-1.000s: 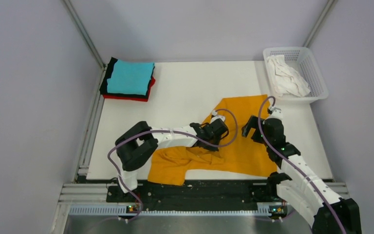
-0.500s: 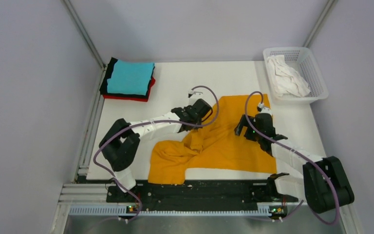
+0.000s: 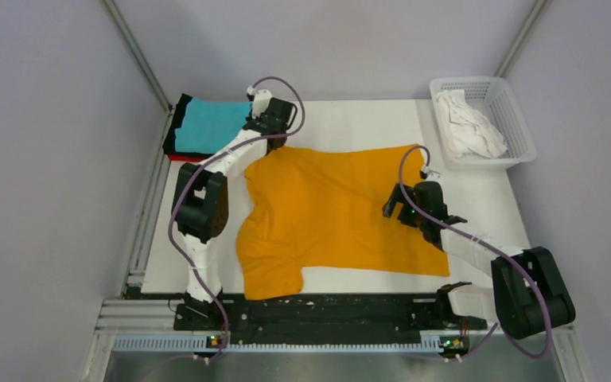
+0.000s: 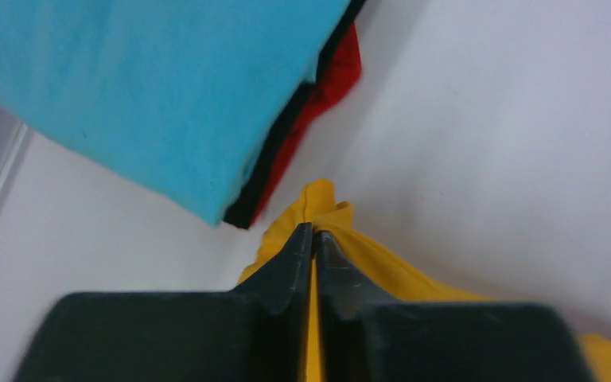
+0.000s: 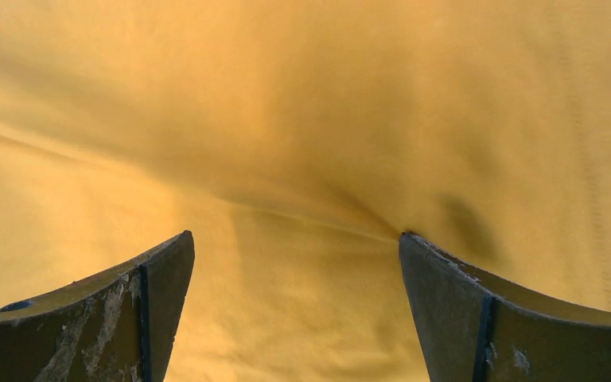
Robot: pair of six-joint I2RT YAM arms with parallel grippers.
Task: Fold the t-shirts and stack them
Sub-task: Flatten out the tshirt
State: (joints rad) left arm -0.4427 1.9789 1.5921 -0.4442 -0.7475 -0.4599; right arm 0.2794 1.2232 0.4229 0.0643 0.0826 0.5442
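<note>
Left gripper (image 4: 314,232): pressed together, pinching a corner of the orange-yellow cloth t-shirt (image 3: 334,208), near the folded cyan-black-red shirt stack (image 3: 207,127).
Right gripper (image 5: 296,239): spread wide, down at the shirt's right side.
Shirt: opened out on the white table (image 3: 350,119).

Left arm (image 3: 239,145) stretches far forward, left fingers (image 4: 286,267) pinched together; right fingers (image 5: 147,306) splayed wide.

Folded stack (image 3: 211,127) crowds left tool (image 4: 314,239); basket (image 3: 523,127) fills far-right corner.
</note>
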